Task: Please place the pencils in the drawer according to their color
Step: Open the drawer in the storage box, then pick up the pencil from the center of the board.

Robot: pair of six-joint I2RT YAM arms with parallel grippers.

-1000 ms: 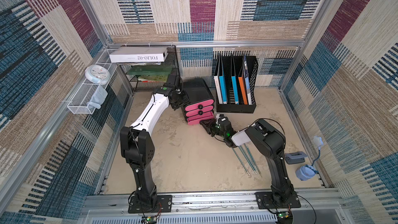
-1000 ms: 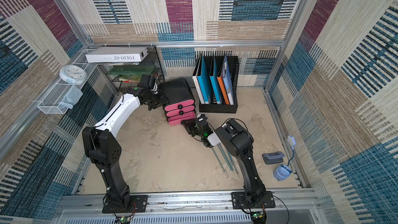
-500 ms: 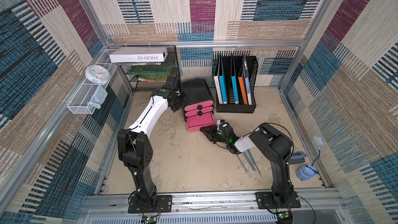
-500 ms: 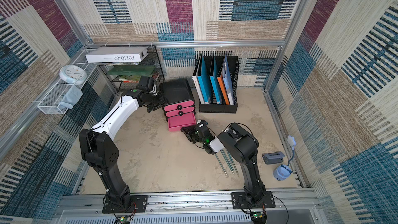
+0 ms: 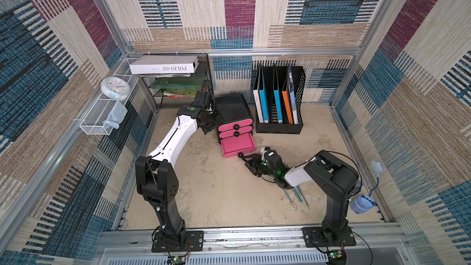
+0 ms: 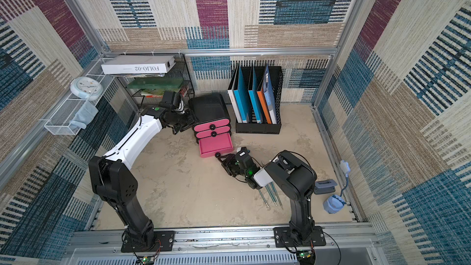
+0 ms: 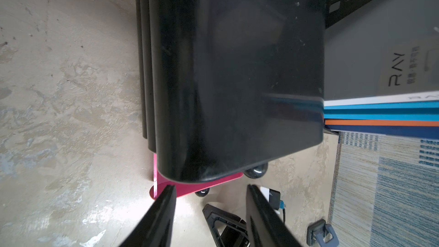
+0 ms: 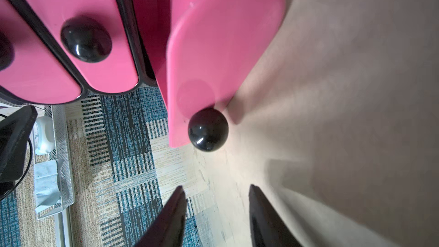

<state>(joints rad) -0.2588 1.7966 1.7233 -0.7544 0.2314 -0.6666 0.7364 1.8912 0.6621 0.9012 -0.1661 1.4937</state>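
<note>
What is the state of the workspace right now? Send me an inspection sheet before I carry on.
Surface: beige tabletop, stained.
Job's things: drawer chest upright; bottom drawer pulled out, upper two shut; teal pencils lying on the tabletop, partly under the right arm; other colours not seen.
Clutter: file holder with folders beside the chest; grey device and blue object by the right wall.
Grippers: left gripper open beside the chest, holding nothing; right gripper open, just short of the bottom drawer's knob.
Blue object: bent neck with a flower-shaped head running up from it.
Surroundings: patterned fabric walls; wire shelf with clock; FOLIO-02 box.
</note>
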